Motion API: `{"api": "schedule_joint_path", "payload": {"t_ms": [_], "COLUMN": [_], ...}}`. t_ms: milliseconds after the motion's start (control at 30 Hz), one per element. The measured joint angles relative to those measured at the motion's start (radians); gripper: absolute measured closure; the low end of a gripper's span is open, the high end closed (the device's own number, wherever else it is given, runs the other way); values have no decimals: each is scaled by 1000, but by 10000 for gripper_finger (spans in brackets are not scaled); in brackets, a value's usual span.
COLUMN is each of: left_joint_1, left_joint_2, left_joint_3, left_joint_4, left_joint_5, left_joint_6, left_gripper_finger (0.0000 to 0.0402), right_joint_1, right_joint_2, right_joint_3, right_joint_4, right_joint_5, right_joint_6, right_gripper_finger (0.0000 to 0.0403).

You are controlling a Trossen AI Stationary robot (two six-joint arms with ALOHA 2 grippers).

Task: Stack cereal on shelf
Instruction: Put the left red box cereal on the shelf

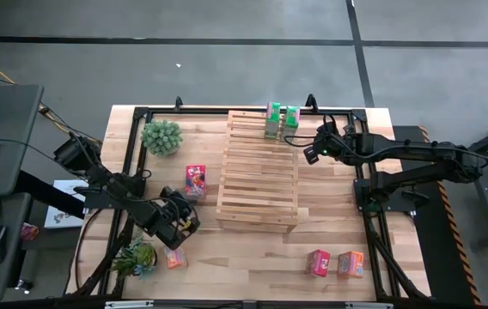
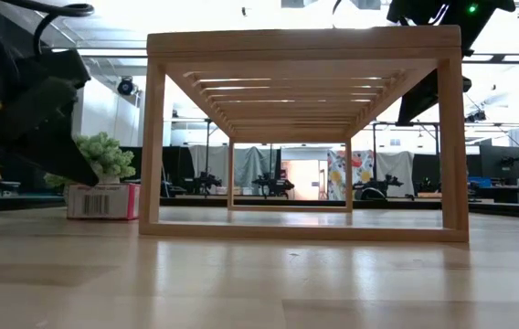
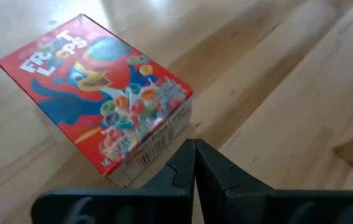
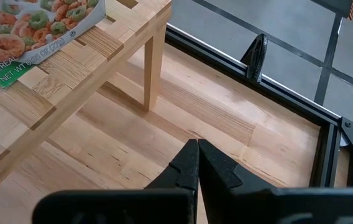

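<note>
The pale slatted shelf [image 1: 257, 176] stands mid-table on its legs [image 2: 301, 137]. Two green cereal boxes [image 1: 282, 121] stand on its far end; one shows in the right wrist view [image 4: 40, 31]. A red-pink box [image 1: 195, 182] lies flat on the table left of the shelf [image 3: 102, 99] [image 2: 104, 201]. An orange box [image 1: 175, 257] lies near the near-left plant. A red-pink box [image 1: 317, 263] and an orange box [image 1: 350, 263] stand near the near edge. My left gripper [image 1: 184, 210] [image 3: 195, 155] is shut, just short of the flat red-pink box. My right gripper [image 1: 291, 142] [image 4: 196, 146] is shut beside the shelf's far right corner.
Two small potted plants stand on the table's left side, one far [image 1: 161, 136] and one near [image 1: 137, 256]. A black metal frame [image 1: 364, 184] rims the table. Bare tabletop lies right of the shelf and along the near edge. The shelf's near slats carry nothing.
</note>
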Motion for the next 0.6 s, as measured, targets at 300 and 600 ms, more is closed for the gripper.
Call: {"api": "schedule_joint_path", "payload": {"t_ms": [300,600], "left_joint_1": [84,215], "left_joint_2": [44,68], "left_joint_3": [-35,-59], "left_joint_4": [0,-68], "left_joint_5": [53,-28], "left_joint_6": [54,120], "left_gripper_finger": [401,402], "right_joint_1": [0,0], "right_joint_2": [0,0], "right_joint_3": [0,0], "right_joint_4": [2,7], "right_joint_5": [4,4], "right_joint_6": [2,0], "right_gripper_finger": [402,402]}}
